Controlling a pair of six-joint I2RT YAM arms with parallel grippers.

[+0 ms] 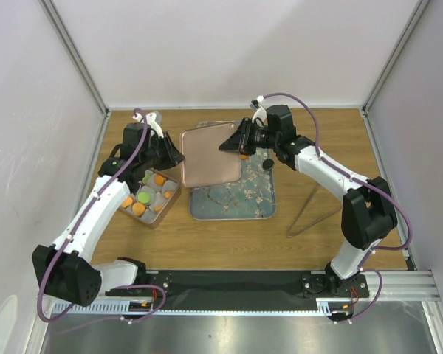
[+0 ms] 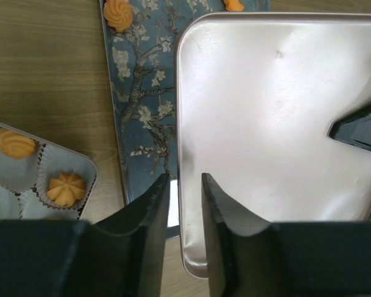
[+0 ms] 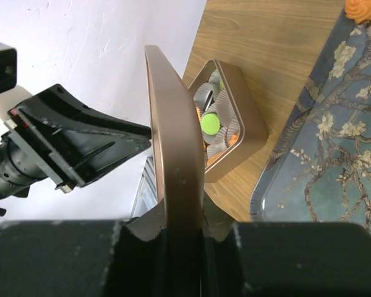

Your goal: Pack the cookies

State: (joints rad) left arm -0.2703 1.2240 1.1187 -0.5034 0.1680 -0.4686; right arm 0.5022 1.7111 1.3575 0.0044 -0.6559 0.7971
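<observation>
Basically, the floral tray (image 1: 232, 203) lies centre with the lid (image 1: 210, 155) held tilted above it, apparently for a handover. The right gripper (image 3: 180, 224) pinches the lid's rim, and the left gripper (image 2: 184, 197) stands slightly parted astride the opposite edge, not squeezing. The tin (image 1: 170, 200) sits uncovered at left. The cookies (image 1: 139, 209) are mostly inside it, a few on the tray.

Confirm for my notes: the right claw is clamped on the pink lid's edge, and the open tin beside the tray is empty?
Not empty: the tin holds green and orange cookies in paper cups, as the right wrist view shows. The right claw is clamped on the lid's edge.
</observation>
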